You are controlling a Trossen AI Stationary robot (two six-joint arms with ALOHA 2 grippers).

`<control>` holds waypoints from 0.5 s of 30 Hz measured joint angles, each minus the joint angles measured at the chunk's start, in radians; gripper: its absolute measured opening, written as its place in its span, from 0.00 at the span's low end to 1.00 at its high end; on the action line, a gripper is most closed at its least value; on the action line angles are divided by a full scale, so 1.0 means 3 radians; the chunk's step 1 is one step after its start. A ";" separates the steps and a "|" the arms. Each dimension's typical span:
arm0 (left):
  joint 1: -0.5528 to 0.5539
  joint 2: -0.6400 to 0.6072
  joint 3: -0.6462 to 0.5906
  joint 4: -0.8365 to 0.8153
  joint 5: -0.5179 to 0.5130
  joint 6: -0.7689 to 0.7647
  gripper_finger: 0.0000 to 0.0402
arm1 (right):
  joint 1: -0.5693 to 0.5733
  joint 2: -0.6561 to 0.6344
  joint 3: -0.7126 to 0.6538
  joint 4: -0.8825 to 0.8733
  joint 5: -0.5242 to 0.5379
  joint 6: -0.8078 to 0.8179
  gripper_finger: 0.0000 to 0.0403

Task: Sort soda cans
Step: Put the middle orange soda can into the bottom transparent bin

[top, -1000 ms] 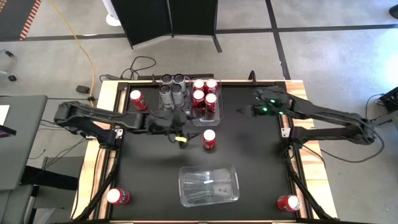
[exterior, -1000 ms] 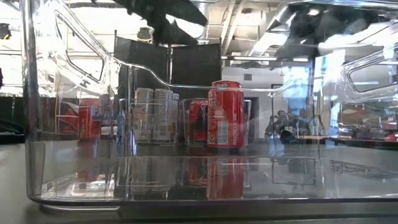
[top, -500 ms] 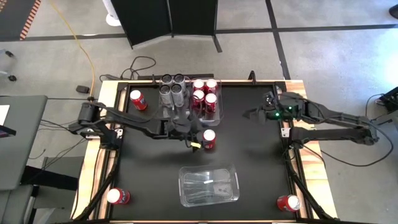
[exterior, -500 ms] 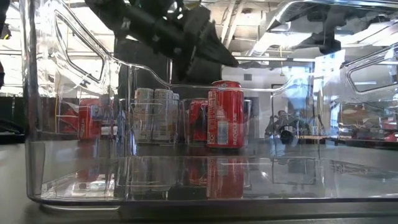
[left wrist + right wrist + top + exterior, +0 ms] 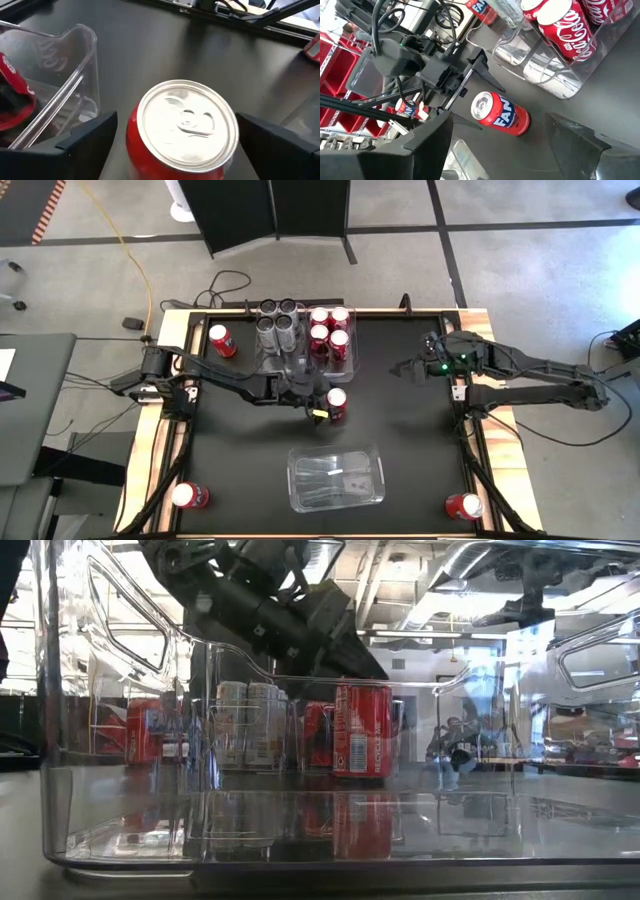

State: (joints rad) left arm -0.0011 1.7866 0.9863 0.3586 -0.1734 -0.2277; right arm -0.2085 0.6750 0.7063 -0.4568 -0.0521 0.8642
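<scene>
A red can (image 5: pixel 220 340) stands alone near my left shoulder, another red one (image 5: pixel 188 496) at the near left corner. My left gripper (image 5: pixel 322 408) has its fingers (image 5: pixel 85 142) spread wide to either side of a red can (image 5: pixel 182 131) standing upright mid-table, silver top with pull tab up; I cannot tell whether the pads touch it. In my right wrist view that can (image 5: pixel 500 114) reads "FAN" in white. Behind it, a clear bin (image 5: pixel 268 352) holds four silver cans (image 5: pixel 277 320); the bin beside it (image 5: pixel 349 366) holds four red cans (image 5: pixel 329 330), with white script lettering on two in my right wrist view (image 5: pixel 560 22). An empty clear bin (image 5: pixel 336 476) sits at the near edge. My right gripper (image 5: pixel 400 366) hangs open over bare mat. A last red can (image 5: pixel 463 505) stands at the near right corner.
</scene>
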 joint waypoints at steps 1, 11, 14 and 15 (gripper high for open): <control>0.0010 0.0000 0.0000 -0.0008 0.0000 0.0000 0.96 | 0.0001 0.0000 0.0000 -0.0001 0.0000 0.0001 0.80; 0.0040 -0.0027 0.0004 -0.0070 0.0015 0.0117 0.73 | -0.0001 0.0000 0.0000 0.0001 0.0000 0.0088 0.79; 0.0023 -0.0115 0.0026 -0.0175 -0.0002 0.0122 0.73 | -0.0001 -0.0001 0.0000 0.0001 -0.0001 0.0094 0.79; 0.0012 -0.0171 0.0076 -0.0294 -0.0008 0.0140 0.73 | -0.0001 0.0000 0.0000 0.0001 -0.0007 0.0095 0.79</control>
State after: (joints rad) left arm 0.0026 1.7353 1.0091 0.2705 -0.1757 -0.1857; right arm -0.2089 0.6750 0.7063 -0.4564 -0.0543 0.8928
